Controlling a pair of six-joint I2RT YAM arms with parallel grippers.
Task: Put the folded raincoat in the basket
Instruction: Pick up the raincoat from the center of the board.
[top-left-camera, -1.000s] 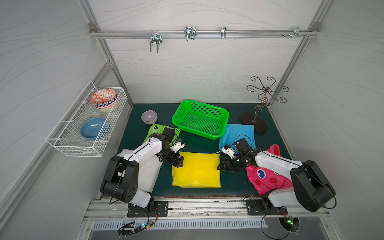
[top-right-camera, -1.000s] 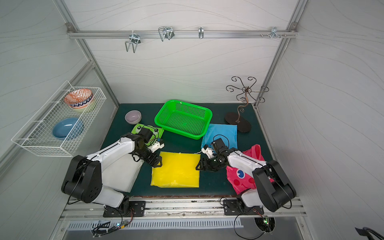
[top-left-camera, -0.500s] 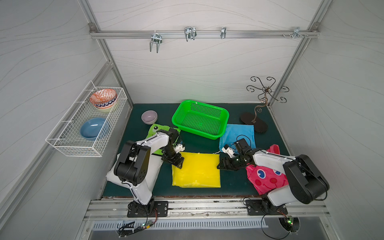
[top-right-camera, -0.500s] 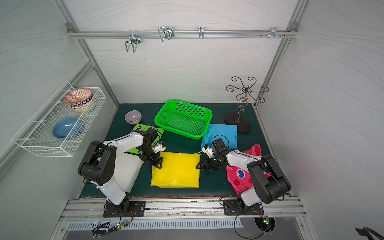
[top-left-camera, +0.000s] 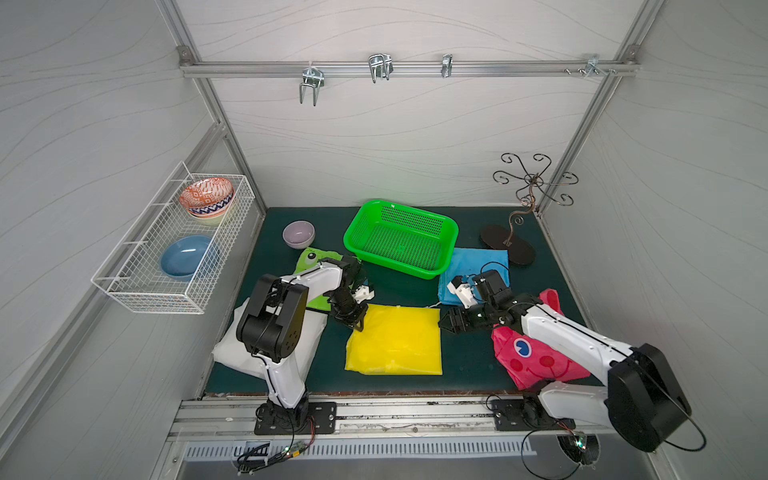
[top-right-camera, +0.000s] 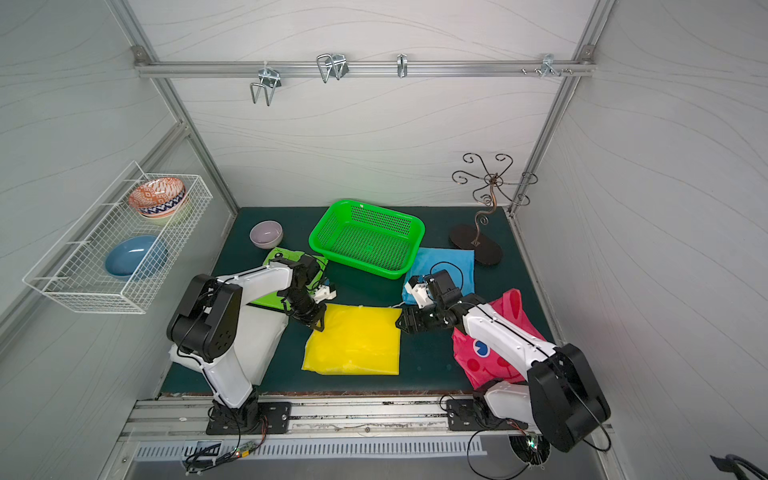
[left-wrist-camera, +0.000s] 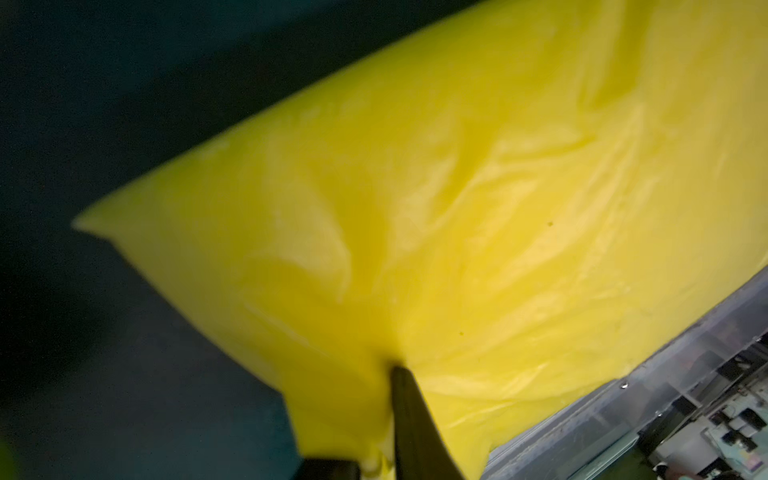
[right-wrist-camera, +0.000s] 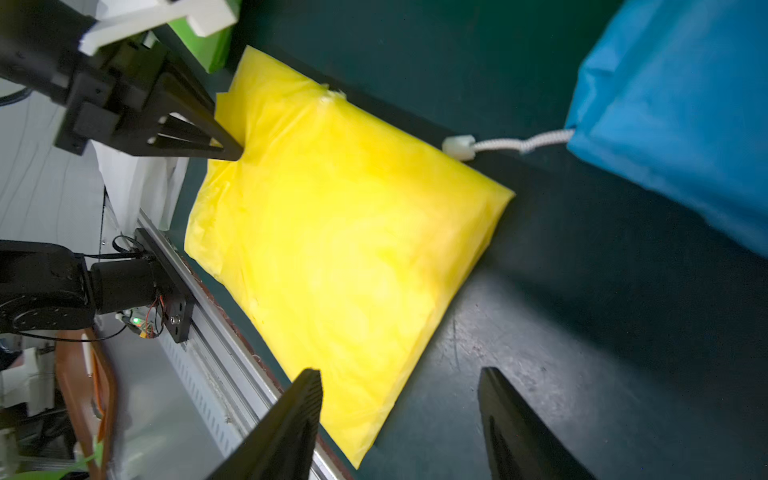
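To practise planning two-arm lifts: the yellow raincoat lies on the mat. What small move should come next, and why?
Probably ease the right end effector forward over the edge of the yellow raincoat and close. The left end effector is shut on one corner, while the right jaws stand open, gripping nothing.

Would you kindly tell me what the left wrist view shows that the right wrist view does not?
Left wrist only: the yellow raincoat puckering right at a finger, close up. Right wrist only: the whole left pincer shut on that raincoat's corner, the open right pincer, a blue raincoat with its cord toggle. Both: yellow raincoat, dark mat, front rail.
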